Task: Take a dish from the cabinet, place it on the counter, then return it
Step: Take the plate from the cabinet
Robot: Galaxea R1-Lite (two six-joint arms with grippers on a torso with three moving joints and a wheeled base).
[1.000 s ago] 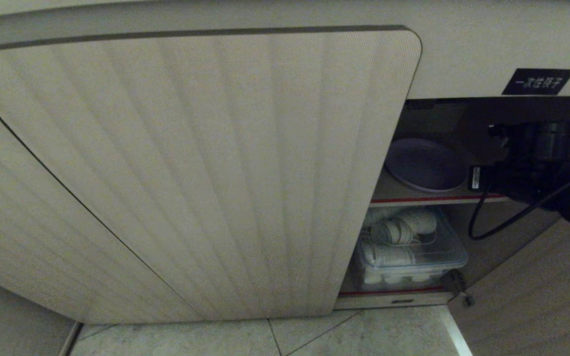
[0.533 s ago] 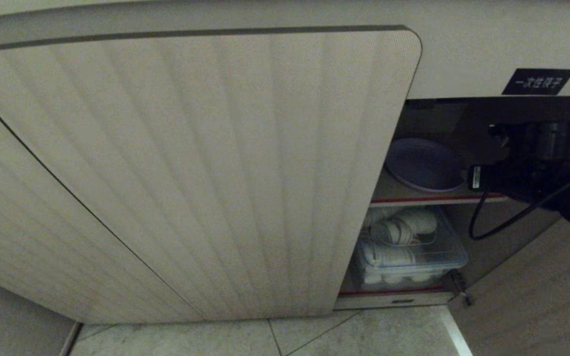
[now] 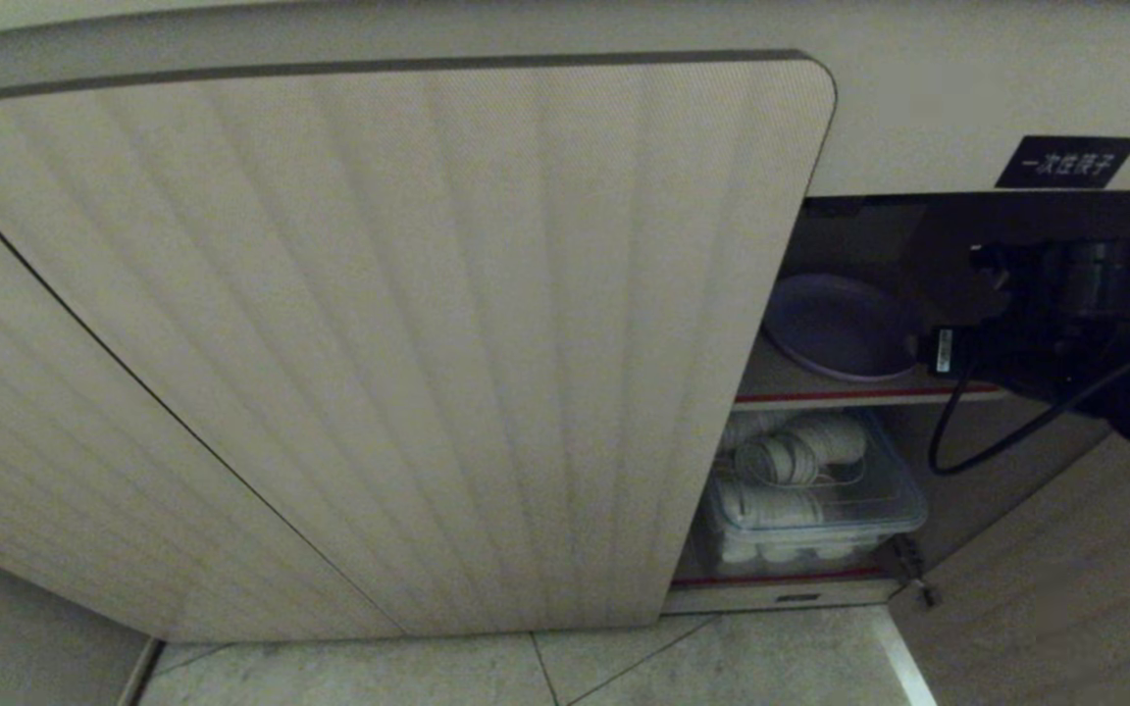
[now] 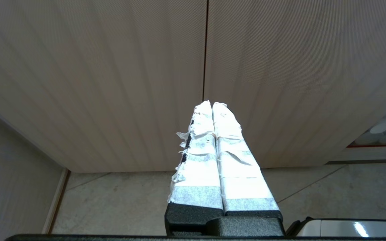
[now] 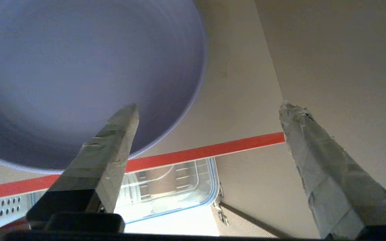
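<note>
Lavender dish (image 3: 842, 328) sits flat on the cabinet's (image 3: 379, 343) red-edged shelf (image 3: 869, 397), near its front edge. Right end effector (image 5: 209, 110) gapes wide, empty, one finger over the rim; a careless withdrawal could drag the dish off. Left end effector (image 4: 212, 103) is closed, parked.

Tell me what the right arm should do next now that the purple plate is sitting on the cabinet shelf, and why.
Probably draw the right gripper straight back out of the cabinet. Its jaws stand wide open, and the dish lies flat on the red-edged shelf with nothing gripping it, so the return looks done. One fingertip is close over the rim, so pull back without dipping. The left gripper hangs shut outside the door.
</note>
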